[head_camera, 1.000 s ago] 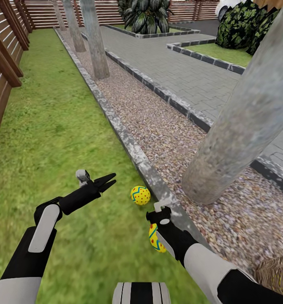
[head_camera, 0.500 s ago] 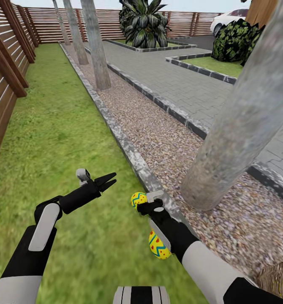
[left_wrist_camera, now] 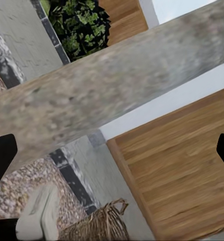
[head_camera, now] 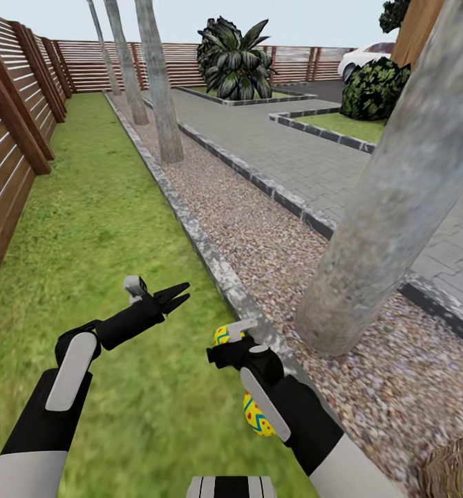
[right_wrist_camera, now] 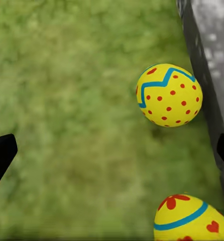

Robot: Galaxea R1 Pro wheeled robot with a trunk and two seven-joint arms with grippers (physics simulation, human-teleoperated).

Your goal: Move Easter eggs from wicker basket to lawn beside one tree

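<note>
Two yellow Easter eggs lie on the lawn [head_camera: 107,221] beside the grey kerb [head_camera: 211,252]. One egg [head_camera: 222,335] [right_wrist_camera: 168,95] peeks out just behind my right gripper [head_camera: 221,354] [right_wrist_camera: 112,153], which hangs open above the grass, holding nothing. The other egg [head_camera: 258,416] [right_wrist_camera: 192,218] is partly hidden under my right forearm. A third egg is out of view. A thick mottled-grey tree [head_camera: 390,207] [left_wrist_camera: 112,95] rises from the gravel right of the kerb. My left gripper [head_camera: 178,296] [left_wrist_camera: 112,155] is open and empty over the lawn. The wicker basket [head_camera: 456,463] [left_wrist_camera: 99,223] sits at the lower right corner of the head view.
A pebble gravel strip [head_camera: 259,228] runs between the kerb and the grey paving [head_camera: 294,152]. A brown slatted fence [head_camera: 10,152] borders the lawn on the left. More grey trunks [head_camera: 159,83] stand farther along the gravel, with shrubs [head_camera: 235,62] behind.
The head camera has tilted up, showing more fence and sky. My right gripper has moved left and forward over the egg by the kerb. The left arm has kept its pose.
</note>
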